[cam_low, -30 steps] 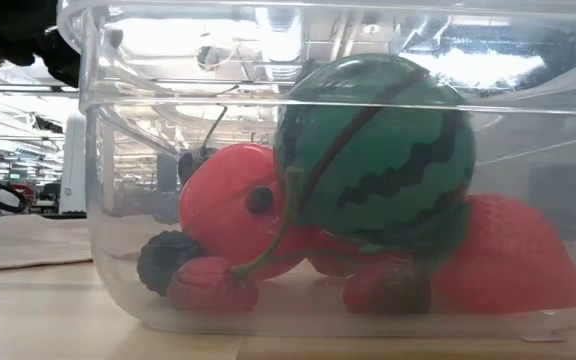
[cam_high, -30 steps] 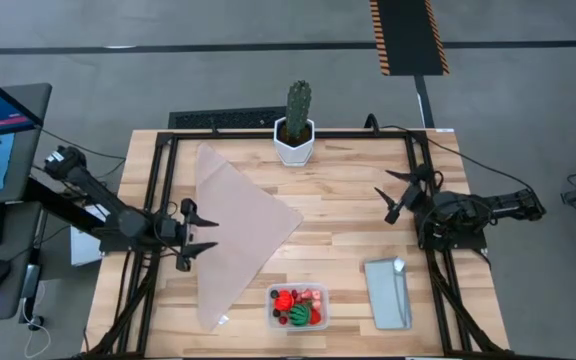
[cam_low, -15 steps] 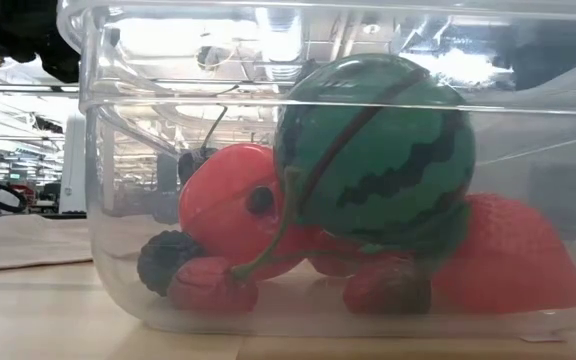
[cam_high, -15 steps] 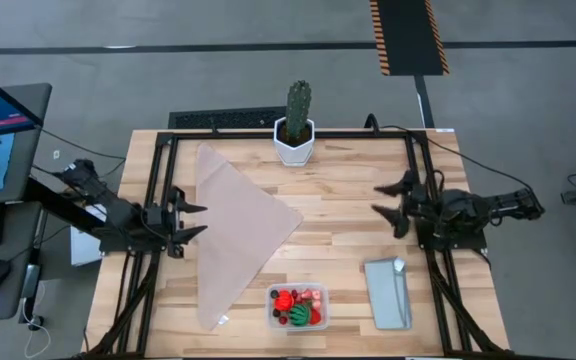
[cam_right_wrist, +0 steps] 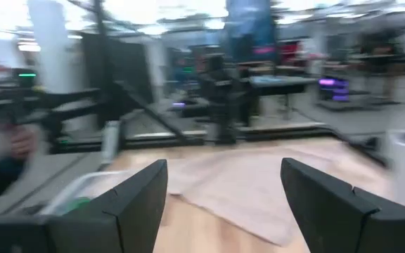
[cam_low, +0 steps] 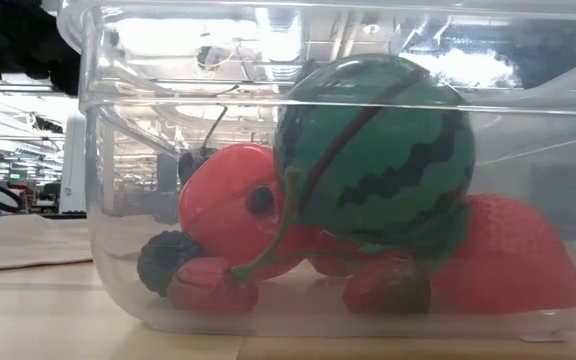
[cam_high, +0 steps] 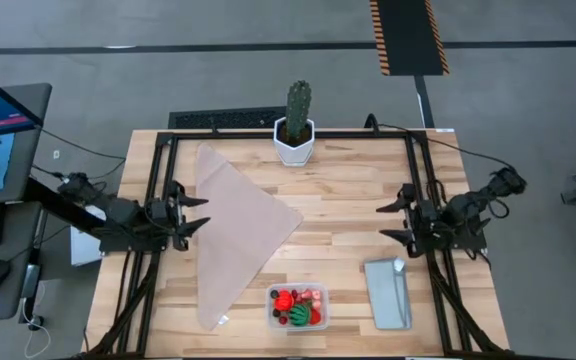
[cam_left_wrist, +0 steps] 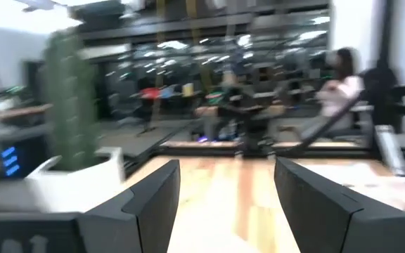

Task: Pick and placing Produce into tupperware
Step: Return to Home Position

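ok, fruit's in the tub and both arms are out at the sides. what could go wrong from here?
1. The tupperware sits uncovered near the table's front edge; a knock could spill the produce.
2. The left pincer, open, has its tips at the cloth's edge; if it dips, it might snag the cloth, whose edge runs close to the tupperware.
The right pincer waits open at the right side.

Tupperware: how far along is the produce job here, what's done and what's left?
Done: the produce all appears to sit inside the tupperware; the high view shows no loose pieces on the table. In hand: nothing; the left hand and right hand are open and empty at the table's side edges. Left: seemingly no more picking.
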